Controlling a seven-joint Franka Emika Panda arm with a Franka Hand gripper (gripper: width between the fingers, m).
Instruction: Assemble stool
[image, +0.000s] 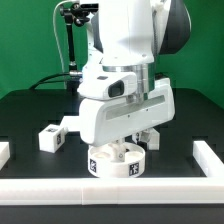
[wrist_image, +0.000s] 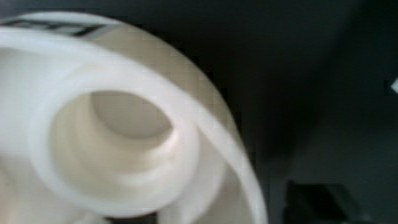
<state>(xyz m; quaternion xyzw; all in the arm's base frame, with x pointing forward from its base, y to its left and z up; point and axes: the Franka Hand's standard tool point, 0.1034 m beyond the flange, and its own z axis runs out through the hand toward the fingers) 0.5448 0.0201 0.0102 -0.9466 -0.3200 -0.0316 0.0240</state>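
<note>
While the arm stoops low over the black table, the round seat of the stool lies flat near the front border rail, at about six o'clock from the middle of the table in the exterior view. The claw is straight above it, so from the claw the seat is dead below, at six o'clock, and so close that I see no gap between them. The seat's rim hides the fingertips. The jaws stand apart and are still closing, but I cannot tell whether they have hold of the seat's edge. The wrist view does not settle it. It is blurred and filled on the left with the seat, with a round socket seen at a slant, as an oval. The exterior view tells me the disc's short axis stands upright, in line with the claw's own approach. One leg block lies loose on the table at nine o'clock from the seat, near it but not touching. Its long axis seems to run roughly from eight to two o'clock. A second block peeps out at about two o'clock from the seat, half covered by the hand. To my eye, whatever comes next depends on this vertical line-up of claw over seat, with the legs off to either side and not yet in any socket I can see.
</note>
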